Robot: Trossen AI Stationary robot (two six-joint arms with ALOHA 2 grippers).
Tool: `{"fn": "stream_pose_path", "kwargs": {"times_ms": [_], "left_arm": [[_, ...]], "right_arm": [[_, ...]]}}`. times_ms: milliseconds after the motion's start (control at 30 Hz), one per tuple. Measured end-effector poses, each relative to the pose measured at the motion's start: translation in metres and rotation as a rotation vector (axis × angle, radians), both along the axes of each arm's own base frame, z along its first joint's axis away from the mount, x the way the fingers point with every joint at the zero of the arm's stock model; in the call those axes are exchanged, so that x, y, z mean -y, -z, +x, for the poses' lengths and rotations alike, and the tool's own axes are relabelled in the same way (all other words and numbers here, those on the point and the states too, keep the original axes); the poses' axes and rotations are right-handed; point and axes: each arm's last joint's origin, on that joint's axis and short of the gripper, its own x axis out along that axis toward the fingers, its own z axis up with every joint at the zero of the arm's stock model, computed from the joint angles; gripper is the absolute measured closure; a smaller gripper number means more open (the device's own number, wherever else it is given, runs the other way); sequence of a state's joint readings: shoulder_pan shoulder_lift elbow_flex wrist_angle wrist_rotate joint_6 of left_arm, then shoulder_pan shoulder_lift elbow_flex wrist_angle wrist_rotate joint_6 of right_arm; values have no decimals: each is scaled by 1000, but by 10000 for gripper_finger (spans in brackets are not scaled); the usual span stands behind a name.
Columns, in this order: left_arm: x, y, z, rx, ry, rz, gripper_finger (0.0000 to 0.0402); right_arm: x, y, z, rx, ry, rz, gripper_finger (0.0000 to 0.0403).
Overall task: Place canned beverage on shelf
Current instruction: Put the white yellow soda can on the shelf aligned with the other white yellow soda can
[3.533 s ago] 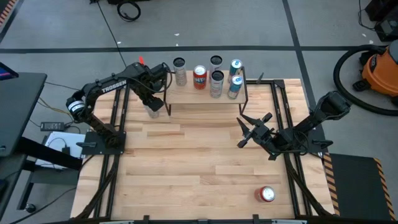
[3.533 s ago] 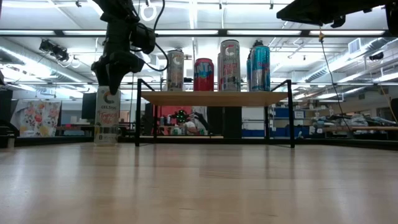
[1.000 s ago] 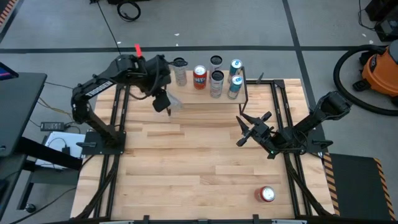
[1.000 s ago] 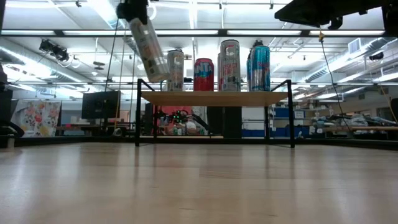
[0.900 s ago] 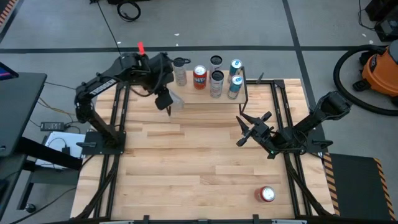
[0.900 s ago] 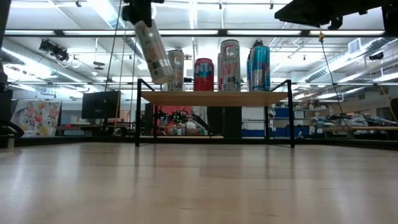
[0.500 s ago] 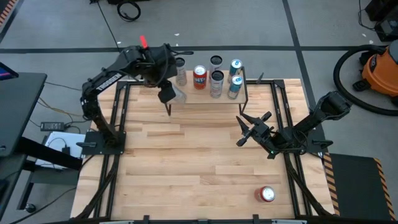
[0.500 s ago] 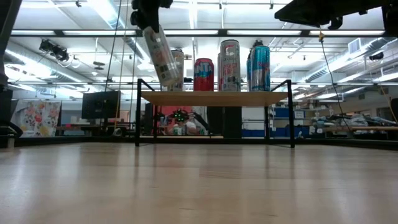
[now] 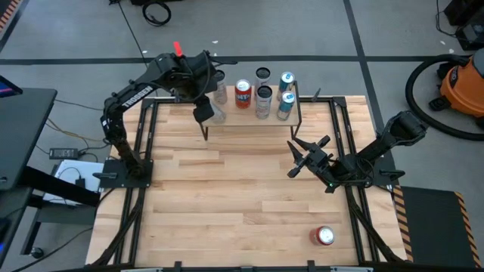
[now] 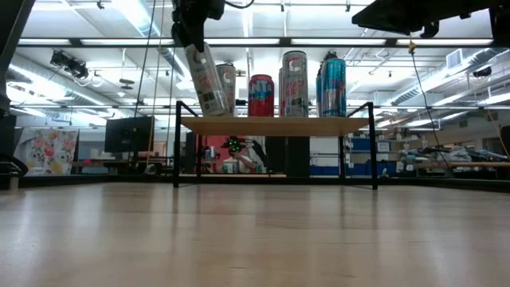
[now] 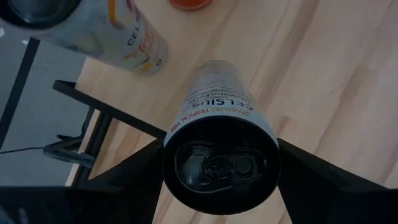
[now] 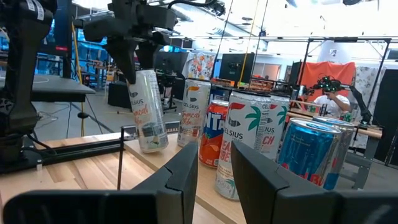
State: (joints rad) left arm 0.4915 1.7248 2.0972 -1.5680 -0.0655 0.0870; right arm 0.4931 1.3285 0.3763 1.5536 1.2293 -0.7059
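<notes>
Worktop point(image 9: 242, 204): light wooden planks, with one red can point(image 9: 324, 236) standing near its front right corner. Shelf point(image 10: 275, 125): at the worktop's far edge, carrying six upright cans point(image 10: 295, 83). My left tool point(image 9: 203, 113): gripping a tall white Celsius can point(image 10: 204, 78) by its top, held tilted above the shelf's left end, just beside the leftmost standing can. My right tool point(image 9: 302, 160): over the worktop's right side, fingers slightly parted and empty.

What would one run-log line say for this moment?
left gripper: holding tall white Celsius can, tilted, above small wooden black-legged shelf left end | right gripper: idle, mid-table | red can: standing on table
</notes>
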Motion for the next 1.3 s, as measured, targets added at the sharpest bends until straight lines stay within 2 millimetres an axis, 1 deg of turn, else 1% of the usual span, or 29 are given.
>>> {"fn": "stream_pose_path", "kwargs": {"times_ms": [367,933,1067,1300], "left_arm": [[-6,-1,5,47,1,32,126],[-7,0,2,23,10,29,124],[-6,1,0,-9,14,24,124],[-6,1,-1,-35,24,58,124]], "right_arm": [[0,0,0,0,0,0,297],[0,0,0,1,0,0,297],[0,0,0,1,0,0,297],[0,0,0,7,-5,3,297]]}}
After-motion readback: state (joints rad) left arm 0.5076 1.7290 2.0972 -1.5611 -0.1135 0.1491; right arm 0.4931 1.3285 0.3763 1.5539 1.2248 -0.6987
